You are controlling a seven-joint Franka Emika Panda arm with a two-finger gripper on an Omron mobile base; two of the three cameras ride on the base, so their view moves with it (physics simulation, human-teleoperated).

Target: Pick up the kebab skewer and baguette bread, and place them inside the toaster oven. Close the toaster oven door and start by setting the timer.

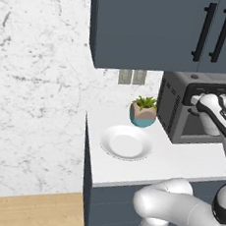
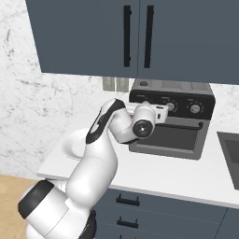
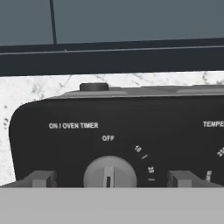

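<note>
Counter (image 1: 179, 164): plate (image 1: 126, 142), plant (image 1: 144, 111), toaster oven (image 1: 184, 112).

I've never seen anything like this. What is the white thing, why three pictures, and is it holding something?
The white thing is a robot arm in a computer-made kitchen. Two pictures come from cameras riding on its base, one behind it on each side; the third comes from a camera on its hand. On the white counter stand an empty white plate, a small potted plant and a dark toaster oven whose door looks closed. The arm's gripper, a two-fingered hand, is open and holds nothing. It is right up at the oven's front panel: the hand camera shows its two fingertips on either side of the round timer knob, whose mark points to OFF.
</note>
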